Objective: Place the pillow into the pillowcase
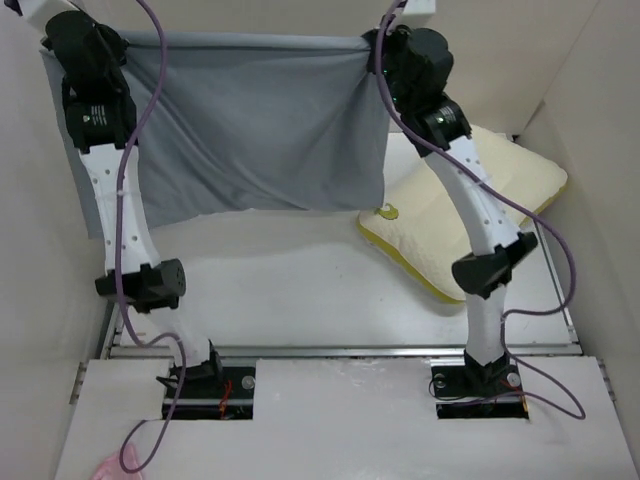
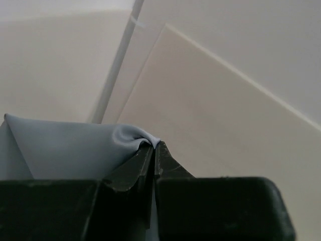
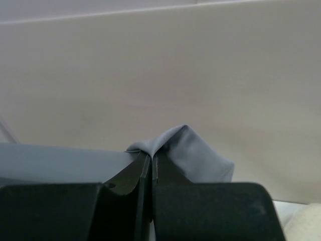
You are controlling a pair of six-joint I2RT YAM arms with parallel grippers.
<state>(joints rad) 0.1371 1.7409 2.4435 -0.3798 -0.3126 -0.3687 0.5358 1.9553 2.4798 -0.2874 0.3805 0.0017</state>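
Note:
The grey pillowcase (image 1: 250, 120) hangs stretched between my two grippers at the back of the table, its lower edge hanging in the air above the surface. My left gripper (image 1: 62, 42) is shut on its top left corner; the left wrist view shows the grey fabric (image 2: 75, 150) pinched at the closed tips (image 2: 154, 145). My right gripper (image 1: 378, 45) is shut on its top right corner; the right wrist view shows the grey fabric (image 3: 195, 155) folded over the closed tips (image 3: 151, 154). The cream pillow (image 1: 470, 215) with its yellow edge band lies on the table at the right, partly under my right arm.
White walls enclose the table on the left, back and right. The white table surface (image 1: 280, 290) lies in front of the hanging pillowcase. A rail (image 1: 340, 350) runs along the near edge by the arm bases.

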